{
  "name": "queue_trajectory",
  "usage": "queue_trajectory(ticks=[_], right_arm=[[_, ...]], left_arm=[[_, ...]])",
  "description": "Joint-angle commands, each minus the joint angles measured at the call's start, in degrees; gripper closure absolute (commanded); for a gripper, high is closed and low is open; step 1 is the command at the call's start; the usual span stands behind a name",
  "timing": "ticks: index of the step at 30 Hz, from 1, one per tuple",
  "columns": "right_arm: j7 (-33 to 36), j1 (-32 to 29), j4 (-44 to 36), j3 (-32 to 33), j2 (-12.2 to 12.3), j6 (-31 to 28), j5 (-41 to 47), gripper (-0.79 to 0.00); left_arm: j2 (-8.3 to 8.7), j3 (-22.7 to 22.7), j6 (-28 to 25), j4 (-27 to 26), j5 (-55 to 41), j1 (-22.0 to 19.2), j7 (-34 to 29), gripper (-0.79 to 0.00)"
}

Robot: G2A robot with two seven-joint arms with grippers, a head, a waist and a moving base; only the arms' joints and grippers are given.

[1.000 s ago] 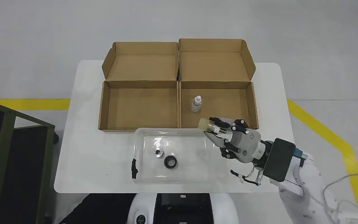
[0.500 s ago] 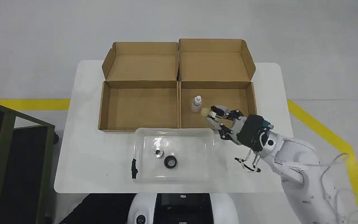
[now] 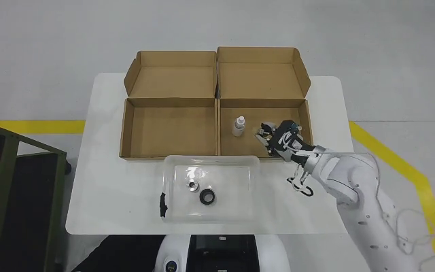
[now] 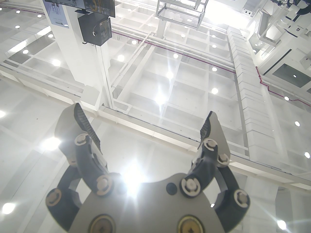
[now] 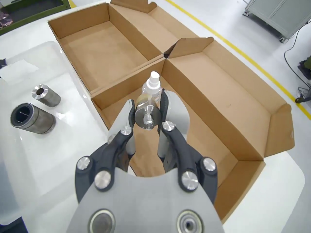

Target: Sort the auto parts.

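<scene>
Metal cylinder (image 5: 147, 117), small, rigid, smooth, probably dense and slippery; right gripper (image 5: 148, 101) clamps its round sides over the cardboard box (image 5: 218, 93); left gripper (image 4: 143, 122) spread wide, empty.

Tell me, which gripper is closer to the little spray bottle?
Right. The right gripper, shut on a metal part, hangs over the cardboard box beside the spray bottle. The left gripper is open, pointing at the ceiling.
</scene>
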Motion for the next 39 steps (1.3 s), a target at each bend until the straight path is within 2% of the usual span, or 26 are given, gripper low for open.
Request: queue_trajectory(ticks=[1, 15, 29, 33, 37, 39], right_arm=[[1.9, 1.8, 1.6, -1.0, -0.1, 0.2, 1.0, 0.000], [13.9, 11.2, 11.0, -8.7, -1.2, 3.9, -3.9, 0.000], [18.0, 17.2, 19.7, -14.4, -2.7, 4.1, -1.6, 0.000], [17.8, 17.9, 21.0, -15.1, -2.9, 4.5, -1.5, -0.071], [17.4, 18.2, 21.5, -15.4, -3.1, 4.7, -1.5, -0.246], [17.3, 18.2, 21.5, -15.5, -3.1, 4.7, -1.5, -0.249]], left_arm=[[0.00, 0.0, 0.0, 0.0, 0.0, 0.0, 0.0, -0.785], [0.00, 0.0, 0.0, 0.0, 0.0, 0.0, 0.0, -0.785], [0.00, 0.0, 0.0, 0.0, 0.0, 0.0, 0.0, -0.785], [0.00, 0.0, 0.0, 0.0, 0.0, 0.0, 0.0, -0.785], [0.00, 0.0, 0.0, 0.0, 0.0, 0.0, 0.0, -0.785], [0.00, 0.0, 0.0, 0.0, 0.0, 0.0, 0.0, -0.785]])
